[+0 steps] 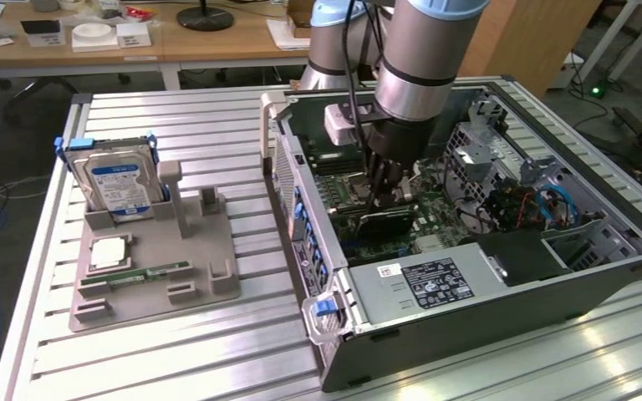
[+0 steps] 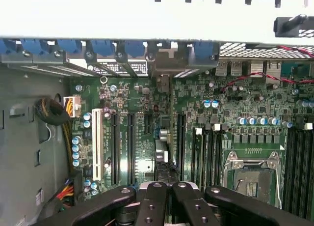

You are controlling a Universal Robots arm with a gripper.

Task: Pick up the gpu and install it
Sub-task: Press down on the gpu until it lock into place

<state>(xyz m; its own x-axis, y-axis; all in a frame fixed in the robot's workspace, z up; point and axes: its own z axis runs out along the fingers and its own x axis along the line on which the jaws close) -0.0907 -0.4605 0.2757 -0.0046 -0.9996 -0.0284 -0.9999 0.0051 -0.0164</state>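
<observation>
We see an open computer case (image 1: 588,276) lying on its side on a slatted metal table (image 1: 187,351), its green motherboard (image 2: 147,137) exposed with an empty processor socket (image 2: 252,179) and a white expansion slot (image 2: 96,145). To the exterior view's left of the case sits a grey holder tray (image 1: 176,276), with a silver hard drive (image 1: 120,188) standing upright at its far end and a narrow green memory stick (image 1: 148,273) lying nearer. Wooden desks (image 1: 131,50) stand beyond the table.

green motherboard (image 2: 147,137), blue-white-labelled hard drive (image 1: 120,185), black hand (image 2: 167,206)
</observation>
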